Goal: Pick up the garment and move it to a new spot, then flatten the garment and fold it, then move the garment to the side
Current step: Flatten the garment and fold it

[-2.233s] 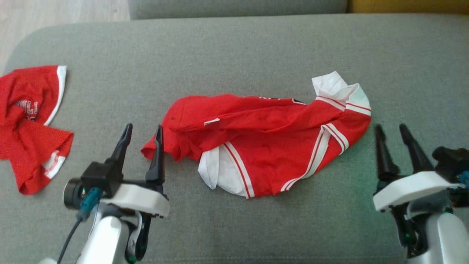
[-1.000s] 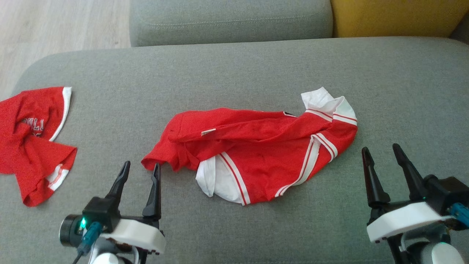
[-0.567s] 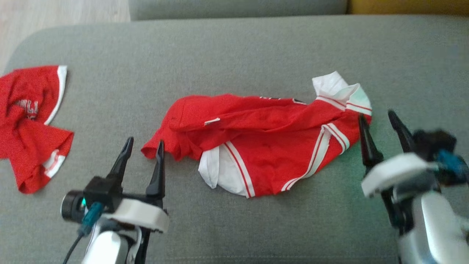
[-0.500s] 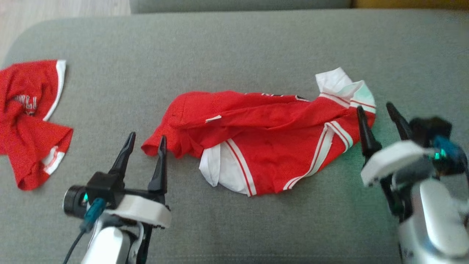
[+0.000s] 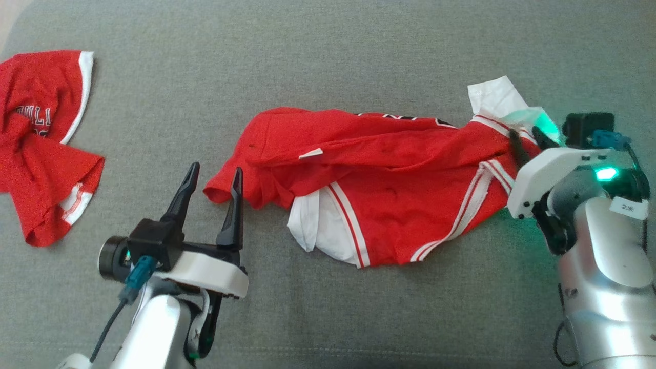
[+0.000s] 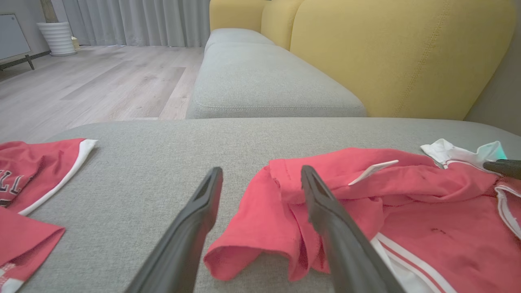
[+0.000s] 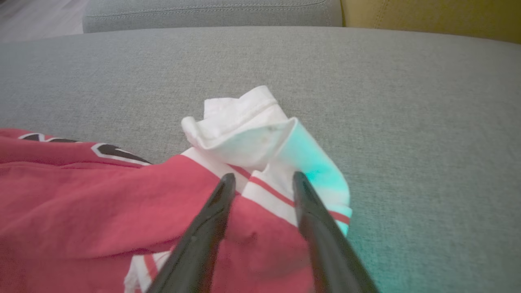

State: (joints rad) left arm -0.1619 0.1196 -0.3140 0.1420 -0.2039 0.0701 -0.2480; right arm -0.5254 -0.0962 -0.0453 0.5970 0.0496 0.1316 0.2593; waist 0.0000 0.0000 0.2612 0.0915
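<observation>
At 7 o'clock the left claw (image 5: 216, 168) gapes wide, empty, beside the red garment (image 5: 389, 179) on the sofa (image 5: 328, 61). At 3 o'clock the right claw (image 5: 524, 131), fingers apart, straddles its striped edge, tips half hidden. A shirt (image 5: 41, 143) at 10 o'clock is cut off.

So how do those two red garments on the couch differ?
The middle garment lies stretched long, with striped white trim; the left garment is crumpled in a heap. The left garment shows white lettering; the middle garment's print is mostly hidden. Both are red, on the grey cushion.
</observation>
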